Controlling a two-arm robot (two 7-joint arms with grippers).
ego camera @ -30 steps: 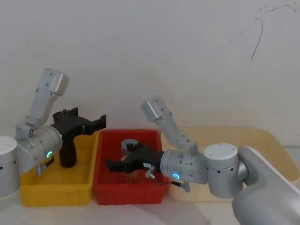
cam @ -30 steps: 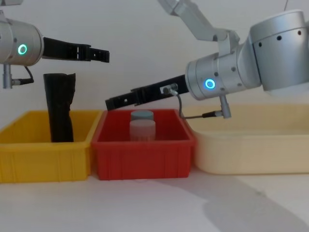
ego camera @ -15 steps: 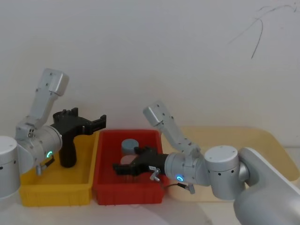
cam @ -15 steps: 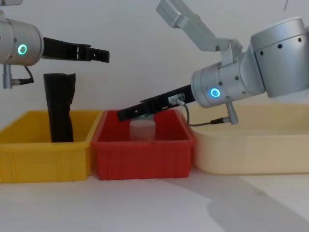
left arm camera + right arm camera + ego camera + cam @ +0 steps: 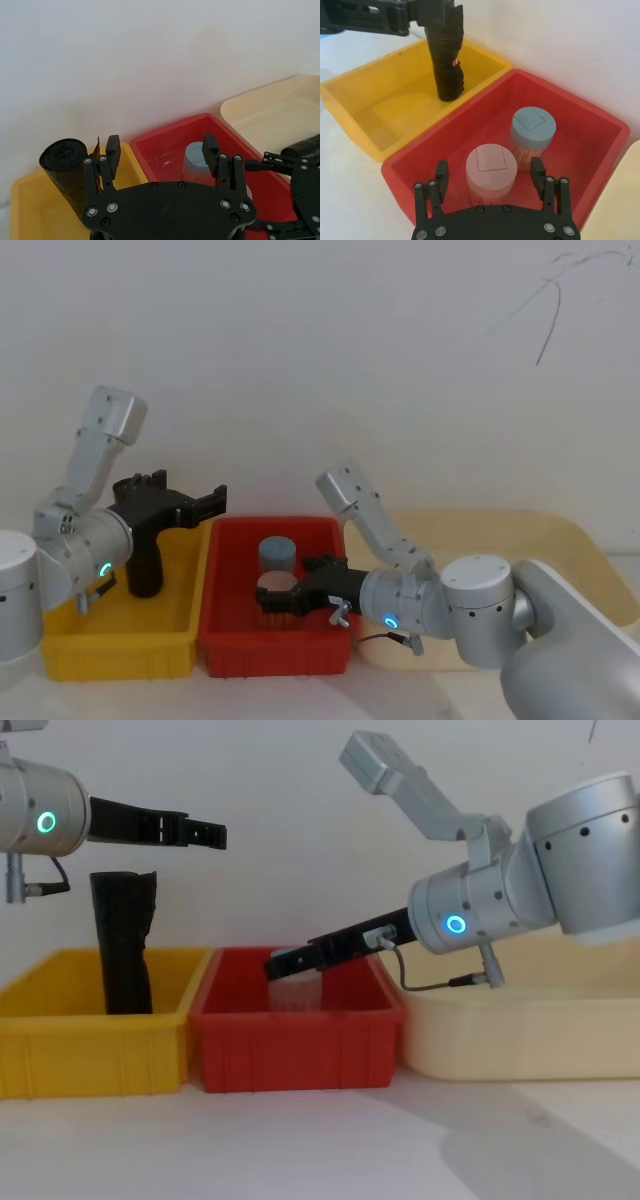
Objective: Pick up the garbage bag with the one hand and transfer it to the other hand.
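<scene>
right gripper (image 5: pixel 490 182): now lower into the red bin (image 5: pixel 222 640), fingers spread around the pink-lidded jar (image 5: pixel 490 166) | left gripper (image 5: pixel 205 833): unmoved, fingers spread above the garbage bag (image 5: pixel 123 942) upright in the yellow bin (image 5: pixel 60 1050) beside the red bin | bag pickup not started.

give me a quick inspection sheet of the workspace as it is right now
surface: pale tabletop carrying a yellow bin, a red bin and a cream tray side by side.
job's things: garbage bag stands upright in the yellow bin, ungripped.
clutter: pink-lidded jar and blue-lidded jar in the red bin.
grippers: left end effector open, hovering above the yellow and red bins' shared edge, beside the bag's top; right end effector open, low in the red bin, straddling the pink-lidded jar.
cables: grey cable looping under the right wrist.
surroundings: plain white wall with a thin crack.
</scene>
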